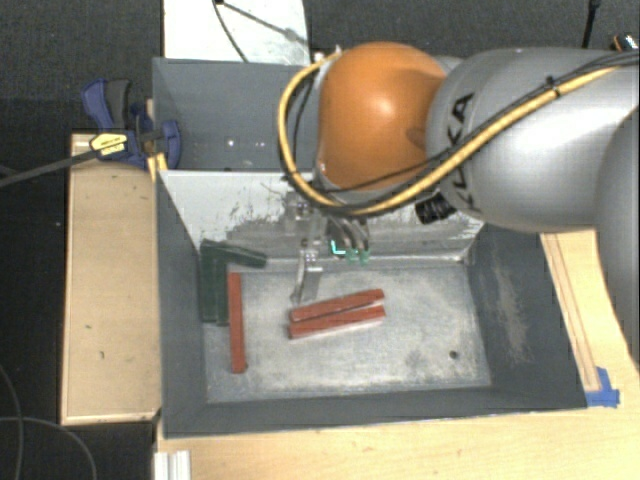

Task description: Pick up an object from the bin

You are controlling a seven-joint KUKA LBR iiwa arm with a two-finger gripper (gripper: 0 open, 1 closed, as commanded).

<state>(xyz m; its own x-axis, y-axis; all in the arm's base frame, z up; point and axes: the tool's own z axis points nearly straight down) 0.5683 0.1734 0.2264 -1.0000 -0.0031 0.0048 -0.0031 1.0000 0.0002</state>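
Hovering over two flat red-brown bars, gripper; open or closed, cannot tell. Dark green block, slim red stick at left.

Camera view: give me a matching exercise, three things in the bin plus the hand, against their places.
1 dark green block
2 single red-brown stick
3 paired red-brown bars
4 hand

A middle of the bin floor
B far left of the floor
C just above the bars' left end in the view
D along the green block's right edge

Pairs: 1-B, 2-D, 3-A, 4-C
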